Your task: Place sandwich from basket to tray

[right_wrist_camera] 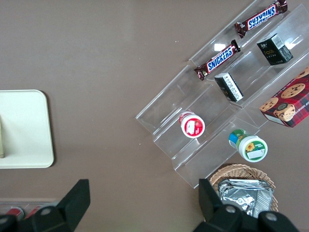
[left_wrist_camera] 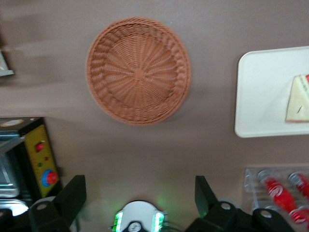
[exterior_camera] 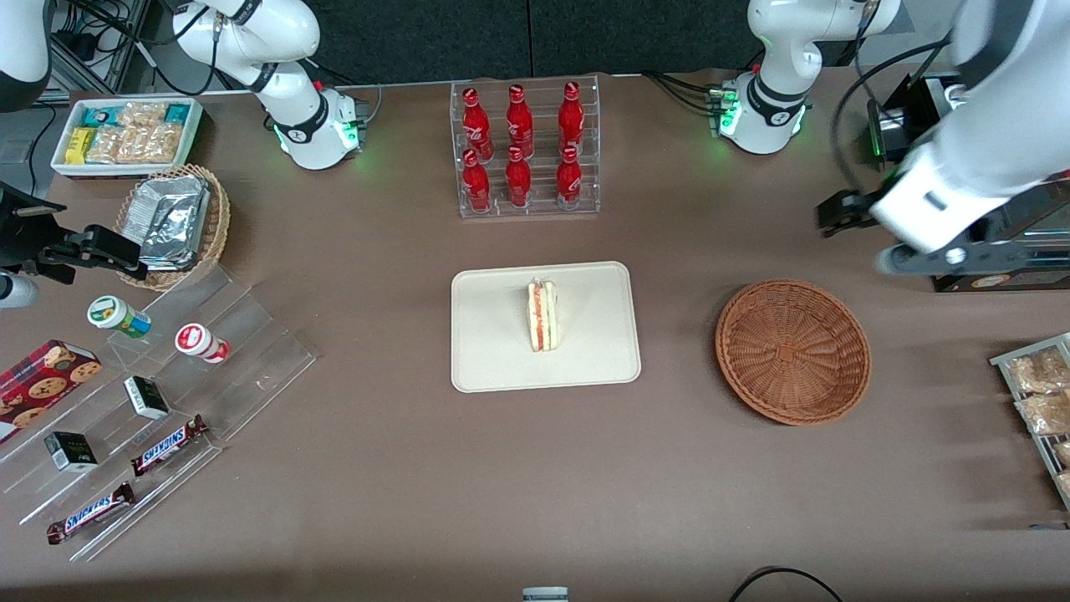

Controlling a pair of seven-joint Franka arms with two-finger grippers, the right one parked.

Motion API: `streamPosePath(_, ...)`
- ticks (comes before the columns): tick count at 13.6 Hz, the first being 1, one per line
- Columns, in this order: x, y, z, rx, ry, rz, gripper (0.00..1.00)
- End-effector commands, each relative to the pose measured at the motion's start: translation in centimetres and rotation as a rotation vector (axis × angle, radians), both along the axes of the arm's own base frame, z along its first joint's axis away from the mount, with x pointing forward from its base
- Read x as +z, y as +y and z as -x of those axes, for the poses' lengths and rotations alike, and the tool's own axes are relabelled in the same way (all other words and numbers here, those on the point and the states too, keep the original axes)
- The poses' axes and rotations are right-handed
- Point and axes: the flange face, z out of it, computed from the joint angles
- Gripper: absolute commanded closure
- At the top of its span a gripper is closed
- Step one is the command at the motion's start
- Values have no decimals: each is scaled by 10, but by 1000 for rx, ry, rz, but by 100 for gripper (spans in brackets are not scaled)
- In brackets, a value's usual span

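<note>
Resting on its long edge near the middle of the cream tray point(exterior_camera: 501, 351), the sandwich point(exterior_camera: 542, 316) shows its red-pink and yellowish filling upward in the front view. The tray lies flat on the brown bench point(exterior_camera: 401, 468), at the bench's centre. From the tray, the reddish-brown wicker basket point(exterior_camera: 792, 351) sits at about three o'clock in the front view, well apart from it and holding nothing. A clear rack of red bottles point(exterior_camera: 525, 149) stands at twelve o'clock from the tray, farther from the front camera.

The working arm's gripper point(exterior_camera: 838, 213), called here the jaws, hangs high above the bench at roughly one o'clock from the basket in the front view, clear of both basket and tray. The wrist view shows its two dark fingers point(left_wrist_camera: 73, 195) standing wide apart with nothing between them, the basket point(left_wrist_camera: 138, 70) and a corner of the tray point(left_wrist_camera: 263, 92) with the sandwich point(left_wrist_camera: 297, 99) lying below.

A dark appliance with a yellow control panel point(left_wrist_camera: 42, 159) stands near the basket, toward the working arm's end of the bench.
</note>
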Motion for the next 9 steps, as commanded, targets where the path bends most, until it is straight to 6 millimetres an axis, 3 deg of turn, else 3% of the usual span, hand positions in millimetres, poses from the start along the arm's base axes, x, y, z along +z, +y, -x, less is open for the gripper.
streamPosePath(1,15,41,16,-52,20,28,1)
streamPosePath(3,19,67,25,-52,30,31,1)
streamPosePath(5,19,81,36,-30,29,28,1)
streamPosePath(9,17,82,26,-22,25,36,1)
